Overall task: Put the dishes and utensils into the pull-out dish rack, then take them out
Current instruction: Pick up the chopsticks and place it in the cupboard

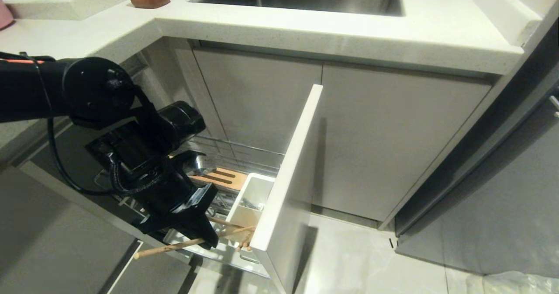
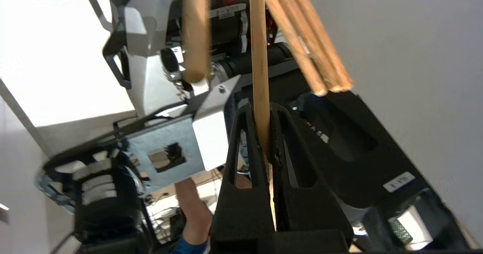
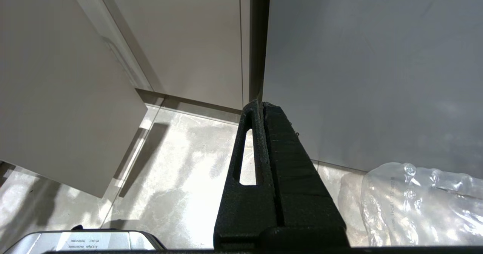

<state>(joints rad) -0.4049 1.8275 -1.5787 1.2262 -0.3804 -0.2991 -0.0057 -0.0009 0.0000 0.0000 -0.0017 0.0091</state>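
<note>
Over the pulled-out chrome wire dish rack [image 1: 244,165], the left gripper [image 1: 209,235] clamps one long light-wood chopstick [image 1: 168,248] beside the white plastic utensil box [image 1: 253,202]; the unloading step seemingly needs lifting it clear. The right gripper [image 3: 262,106] hangs closed, parked.

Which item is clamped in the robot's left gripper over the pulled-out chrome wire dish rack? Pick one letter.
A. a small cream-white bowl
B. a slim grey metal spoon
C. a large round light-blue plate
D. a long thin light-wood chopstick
D. In the left wrist view the left gripper is shut on a long thin light-wood chopstick, and the head view shows that stick jutting from it beside the rack's white plastic utensil box.
</note>
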